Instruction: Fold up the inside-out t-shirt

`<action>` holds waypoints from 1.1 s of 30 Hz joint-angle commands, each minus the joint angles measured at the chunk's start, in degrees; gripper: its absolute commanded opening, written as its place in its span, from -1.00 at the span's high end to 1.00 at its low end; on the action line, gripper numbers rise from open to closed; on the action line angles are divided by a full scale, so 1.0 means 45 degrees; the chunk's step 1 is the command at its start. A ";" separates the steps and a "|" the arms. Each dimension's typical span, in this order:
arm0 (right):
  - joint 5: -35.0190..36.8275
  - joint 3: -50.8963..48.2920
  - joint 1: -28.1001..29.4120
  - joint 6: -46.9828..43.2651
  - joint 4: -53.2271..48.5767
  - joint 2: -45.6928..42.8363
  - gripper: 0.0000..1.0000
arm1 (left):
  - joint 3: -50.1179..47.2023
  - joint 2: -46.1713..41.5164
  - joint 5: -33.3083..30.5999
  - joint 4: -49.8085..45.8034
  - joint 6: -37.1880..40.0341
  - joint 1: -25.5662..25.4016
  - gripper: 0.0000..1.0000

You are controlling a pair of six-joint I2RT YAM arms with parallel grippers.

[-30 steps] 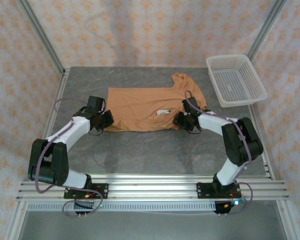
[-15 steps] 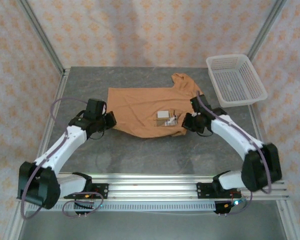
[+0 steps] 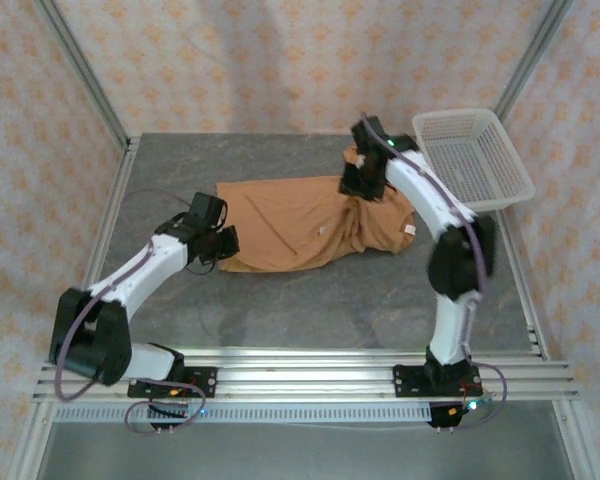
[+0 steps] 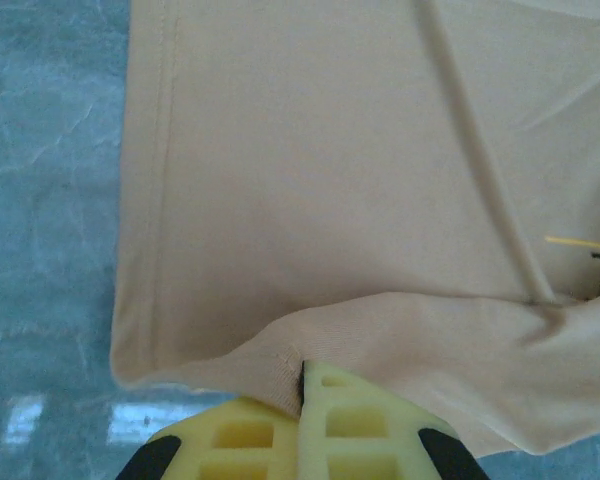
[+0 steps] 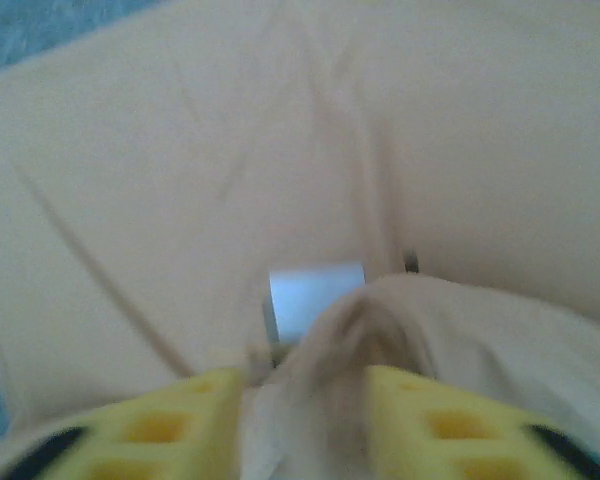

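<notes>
Inside-out t-shirt point(image 3: 290, 215) cloth is what the left tool point(image 4: 302, 375) has hold of. Its yellow fingers point(image 4: 355, 420) are pressed together on a fold of the hem at the shirt's near left corner, and that grip looks the same as it did a second ago.

The right tool point(image 5: 305, 385) is harder to read. Its fingers stand apart with a hump of cloth rising between them, but the wrist view is blurred. Still, I take it to be letting that hump go. Just beyond the fingertips lies a small white box-like object point(image 5: 315, 295).

From above, the big change is on the right side. A second ago the right tool point(image 3: 363, 188) was low at the shirt's near edge. Now that arm has swung up and across to the far side, close to the collar end and not far from the white basket point(image 3: 472, 160).

The right part of the shirt has come along with it. What lay flat is now gathered into bunched folds, while the left part is still spread on the table point(image 3: 310, 300).

To my eye a first fold is under way. The cloth looks rumpled rather than neatly doubled, so it will likely need smoothing.
</notes>
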 commanded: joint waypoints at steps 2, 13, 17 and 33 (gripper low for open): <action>0.1453 0.5600 -0.0096 -0.0761 -0.3909 0.3500 -0.10 | 0.1047 0.1027 -0.0158 0.0134 0.0572 0.0238 1.00; 0.1049 -0.8321 0.0176 0.0001 0.3165 -0.4468 -0.09 | 0.0681 0.0771 0.0206 0.0231 0.0658 0.0571 1.00; 0.0632 -1.0518 0.0178 0.0617 0.4980 -0.5118 -0.09 | 0.0515 0.0699 0.0298 0.0211 0.0671 0.0594 1.00; 0.2255 -0.9135 -0.0812 -0.0529 0.4878 -0.3509 0.93 | 0.0115 0.0186 0.0293 0.0094 0.0651 0.0644 1.00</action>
